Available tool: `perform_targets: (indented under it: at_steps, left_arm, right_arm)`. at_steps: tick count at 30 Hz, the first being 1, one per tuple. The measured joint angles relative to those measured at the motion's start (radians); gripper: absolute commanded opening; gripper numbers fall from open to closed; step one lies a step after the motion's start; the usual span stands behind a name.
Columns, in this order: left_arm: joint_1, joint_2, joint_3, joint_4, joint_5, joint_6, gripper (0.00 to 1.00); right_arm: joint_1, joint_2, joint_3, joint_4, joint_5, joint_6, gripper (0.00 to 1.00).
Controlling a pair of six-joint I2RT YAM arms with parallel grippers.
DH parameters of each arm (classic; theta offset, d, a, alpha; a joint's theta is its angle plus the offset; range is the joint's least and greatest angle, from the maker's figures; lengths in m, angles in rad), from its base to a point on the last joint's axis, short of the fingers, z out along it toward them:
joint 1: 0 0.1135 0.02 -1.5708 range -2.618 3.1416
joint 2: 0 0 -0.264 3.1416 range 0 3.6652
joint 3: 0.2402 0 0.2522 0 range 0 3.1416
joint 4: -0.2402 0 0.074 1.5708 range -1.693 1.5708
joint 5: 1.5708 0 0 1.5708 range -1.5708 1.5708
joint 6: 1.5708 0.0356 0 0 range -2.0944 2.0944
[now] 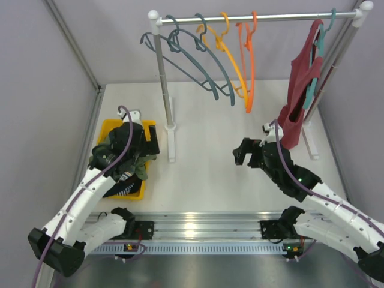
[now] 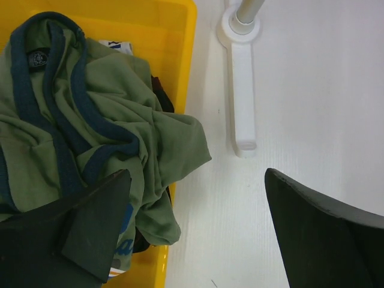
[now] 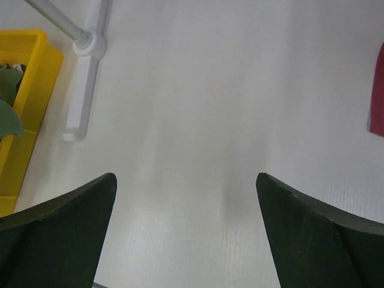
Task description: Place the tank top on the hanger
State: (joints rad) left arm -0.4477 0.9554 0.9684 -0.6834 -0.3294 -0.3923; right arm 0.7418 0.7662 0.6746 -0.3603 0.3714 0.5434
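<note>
The olive-green tank top [image 2: 90, 138] lies crumpled in a yellow bin [image 2: 180, 36] at the left of the white surface [image 3: 192, 90]; the left fingers [image 2: 90, 234] hover over it, spread apart, holding nothing; the right fingers [image 3: 312, 228], also apart, hang above the surface; the orange hanger [image 1: 249, 78] hangs on the rail [image 1: 270, 17] behind.

A white table [image 1: 210, 174] fills the middle of the frame. A yellow bin [image 1: 107, 127] sits at its left edge. The left rack foot [image 1: 171, 147] stands left of centre and the right rack foot [image 1: 312, 146] at far right. A metal rail [image 1: 198, 227] runs along the bottom.
</note>
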Motion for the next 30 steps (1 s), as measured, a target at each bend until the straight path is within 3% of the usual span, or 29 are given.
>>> perform_targets:
  at_steps: [5,14,19,29,30]
  left_arm:
    - [0.000,-0.011,0.026,-0.056,-0.095,-0.029,0.96]
    - [0.050,0.062,0.114,-0.199,-0.474,-0.128,0.84]
    - [0.143,0.118,0.077,-0.205,-0.491,-0.132,0.82]
    - [0.246,0.171,-0.002,-0.172,-0.365,-0.122,0.58]
    - [0.248,0.171,-0.010,-0.165,-0.355,-0.120,0.52]
  right_arm:
    - [0.000,0.002,0.000,0.001,-0.013,0.000,1.00]
    - [0.000,0.055,0.000,0.005,-0.048,0.000,1.00]
    - [0.000,0.074,0.000,0.009,-0.077,0.002,1.00]
    - [0.000,0.098,-0.001,0.035,-0.113,0.019,1.00]
    - [0.000,0.099,-0.003,0.039,-0.116,0.023,1.00]
